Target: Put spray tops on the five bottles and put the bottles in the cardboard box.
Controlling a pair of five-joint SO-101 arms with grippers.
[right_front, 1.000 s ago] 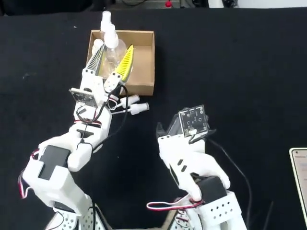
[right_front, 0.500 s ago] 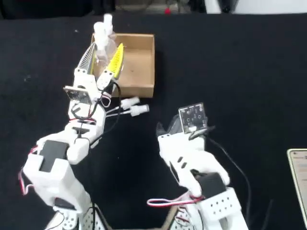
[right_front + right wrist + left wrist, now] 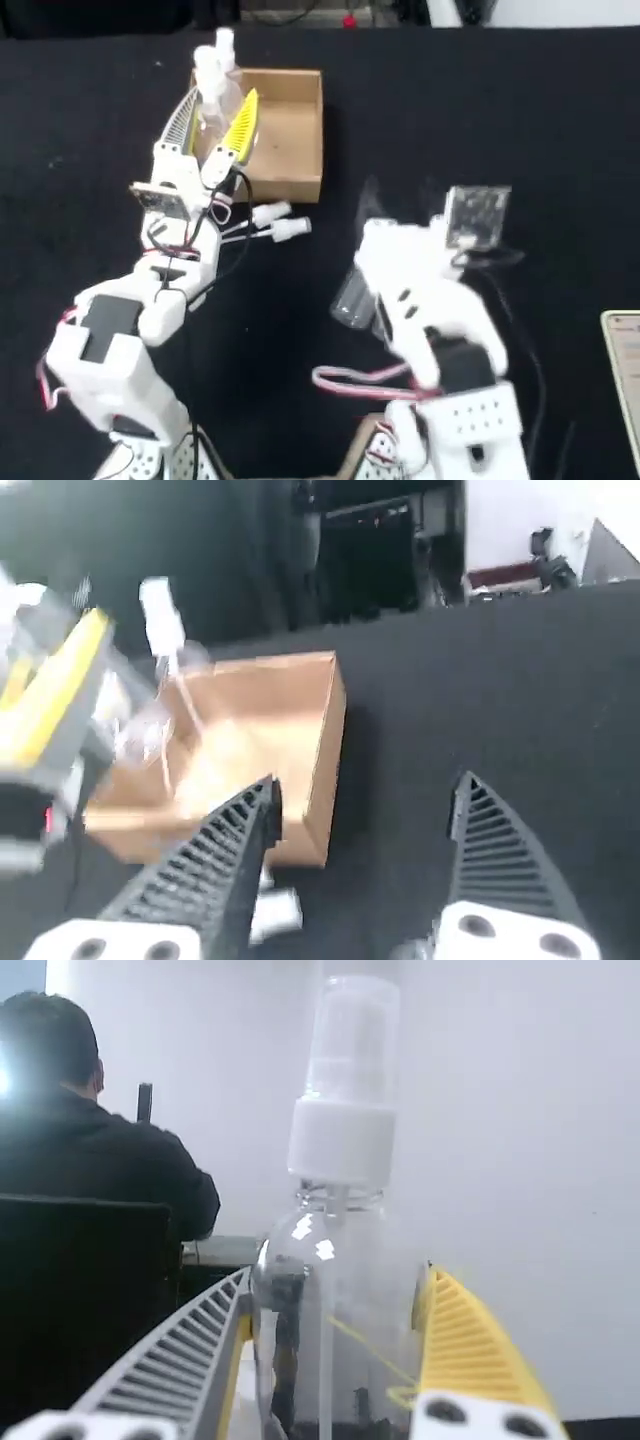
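Note:
My left gripper [image 3: 222, 100] is shut on a clear bottle [image 3: 217, 100] with a white spray top [image 3: 343, 1110]. It holds the bottle upright over the left end of the cardboard box [image 3: 290, 130]. The bottle [image 3: 330, 1310] stands between the grey ribbed finger and the yellow finger. Two loose spray tops [image 3: 280, 221] lie on the black table just in front of the box. My right gripper [image 3: 367, 785] is open and holds nothing, aimed at the box [image 3: 300, 730] from the near right. A blurred clear shape, perhaps a bottle [image 3: 352, 296], lies beside the right arm.
Another white spray top [image 3: 225, 40] sticks up at the box's far left corner. A flat white device [image 3: 624, 370] lies at the table's right edge. The black table [image 3: 500, 120] stretches bare to the right of the box.
The right arm has swung right and lifted, uncovering the clear shape beside it. The left arm carried its bottle to the box's left end a second ago and has since held still.

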